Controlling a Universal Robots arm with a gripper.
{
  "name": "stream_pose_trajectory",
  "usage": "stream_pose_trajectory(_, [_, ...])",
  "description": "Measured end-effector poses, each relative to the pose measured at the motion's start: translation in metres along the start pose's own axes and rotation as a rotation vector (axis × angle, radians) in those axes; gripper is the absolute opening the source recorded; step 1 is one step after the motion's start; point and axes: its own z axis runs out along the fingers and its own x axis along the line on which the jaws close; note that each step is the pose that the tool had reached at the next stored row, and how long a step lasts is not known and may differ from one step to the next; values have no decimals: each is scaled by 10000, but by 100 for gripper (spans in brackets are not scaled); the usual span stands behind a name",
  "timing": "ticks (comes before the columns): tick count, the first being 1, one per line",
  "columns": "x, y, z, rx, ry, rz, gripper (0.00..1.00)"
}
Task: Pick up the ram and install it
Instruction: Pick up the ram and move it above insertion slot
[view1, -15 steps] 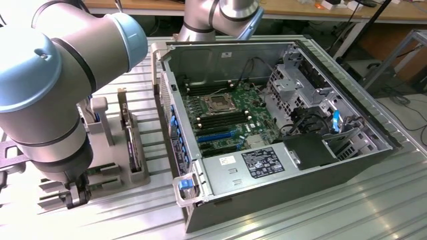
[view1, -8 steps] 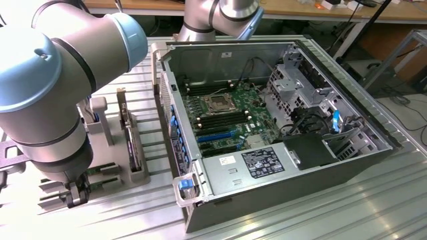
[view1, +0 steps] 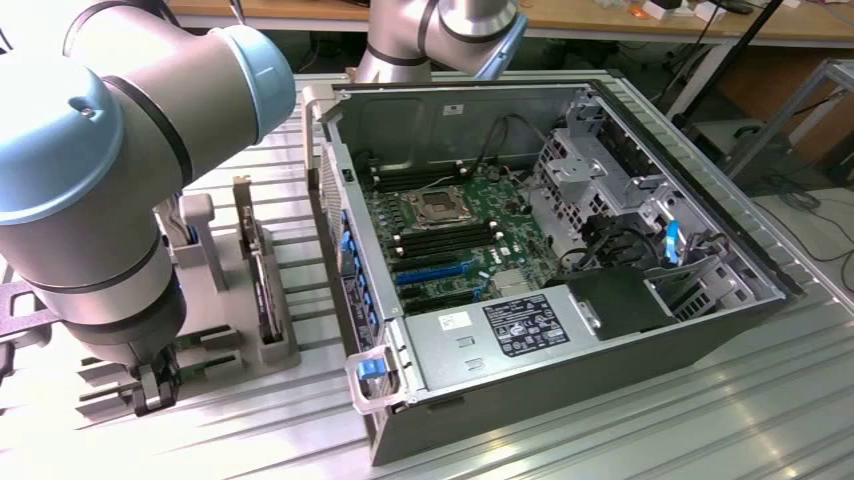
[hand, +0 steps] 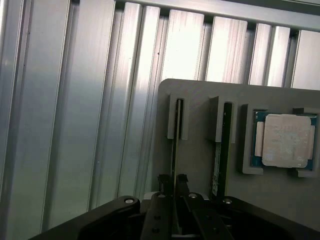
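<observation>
The ram (hand: 174, 145) stands on its edge in the first slot of a grey holder plate (hand: 200, 100), seen edge-on as a thin dark strip. My gripper (hand: 173, 181) straddles its middle, one fingertip (hand: 163, 181) pressed close on each side, shut on the stick while it still sits in the slot. An identical twin stick (hand: 218, 160) stands in the neighbouring slot. In the exterior view the gripper (view1: 154, 385) hangs low over the holder at that view's left, under the arm's big grey and blue joints.
A square silver CPU (hand: 286, 140) lies in its recess beside the twin stick. A hard drive (view1: 260, 290) stands upright in a grey bracket. The open computer case (view1: 534, 250) holds the motherboard with dark memory slots (view1: 427, 240). The ribbed aluminium table (hand: 75, 125) surrounds everything.
</observation>
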Motion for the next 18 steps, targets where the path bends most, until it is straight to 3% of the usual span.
stream_pose_trajectory(7, [0, 2, -33, -1, 1, 0, 15])
stream_pose_trajectory(9, [-2, 5, -96, -9, 0, 1, 15])
stream_pose_trajectory(13, [-5, 16, -334, -32, -4, 0, 15])
stream_pose_trajectory(18, [-8, 24, -498, -52, -8, 34, 15])
